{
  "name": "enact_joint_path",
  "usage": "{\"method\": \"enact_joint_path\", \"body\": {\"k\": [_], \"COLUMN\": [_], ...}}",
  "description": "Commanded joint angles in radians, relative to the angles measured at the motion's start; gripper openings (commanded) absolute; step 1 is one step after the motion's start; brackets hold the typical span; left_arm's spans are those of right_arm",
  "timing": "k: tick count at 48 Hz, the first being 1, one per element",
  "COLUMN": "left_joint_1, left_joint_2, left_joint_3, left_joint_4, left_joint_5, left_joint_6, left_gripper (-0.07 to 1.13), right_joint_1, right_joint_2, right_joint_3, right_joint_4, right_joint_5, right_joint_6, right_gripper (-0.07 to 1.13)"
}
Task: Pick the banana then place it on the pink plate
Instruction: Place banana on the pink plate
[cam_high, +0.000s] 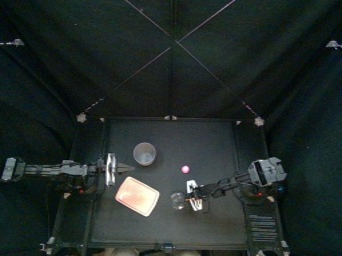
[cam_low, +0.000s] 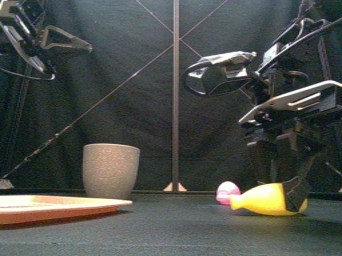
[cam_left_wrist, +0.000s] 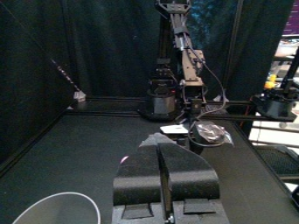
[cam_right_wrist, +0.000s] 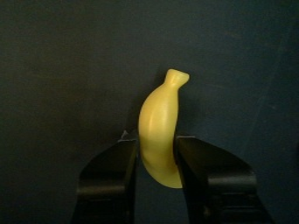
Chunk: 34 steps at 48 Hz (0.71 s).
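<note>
Left tool (cam_left_wrist: 163, 145): clenched on nothing; raised at the counter's left side
Pink plate (cam_low: 54, 205): flat, front left
Grey cup (cam_low: 111, 170): upright behind the plate
Pink toy (cam_low: 229, 189): well behind the banana
Banana (cam_low: 271, 199): lying on the counter's right; long axis left-right; narrow end pointing left
Right tool (cam_right_wrist: 159, 144): grasping the banana, one jaw each side
Counter (cam_low: 160, 226): black, bare between things
Room: black curtains (cam_low: 134, 80) at the back and sides

Right end effector (cam_right_wrist: 156, 150) grips banana (cam_right_wrist: 163, 109); left end effector (cam_left_wrist: 166, 147) closed.

No legible text or labels anywhere
</note>
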Motion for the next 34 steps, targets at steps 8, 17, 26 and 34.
{"method": "enact_joint_path", "body": {"k": [8,17,26,34], "left_joint_1": [0.002,0.002,0.002,0.003], "left_joint_2": [0.005,0.005,0.005,0.005], "left_joint_3": [-0.014,-0.014,-0.008,-0.008], "left_joint_4": [0.000,0.000,0.000,0.000], "left_joint_5": [-0.009,-0.009,-0.011,-0.011], "left_joint_6": [-0.002,-0.002,-0.002,0.002], "left_gripper": [0.03,0.03,0.03,0.03], "right_joint_1": [-0.008,-0.066,-0.112,-0.115], "right_joint_2": [-0.043,-0.018,0.110,0.256], "right_joint_3": [-0.100,-0.225,-0.348,-0.482], "right_joint_4": [-0.008,0.051,0.156,0.176], "right_joint_5": [-0.087,-0.331,-0.563,-0.568], "right_joint_6": [0.008,0.028,0.031,0.032], "right_gripper": [0.44,0.45,0.45,0.45]}}
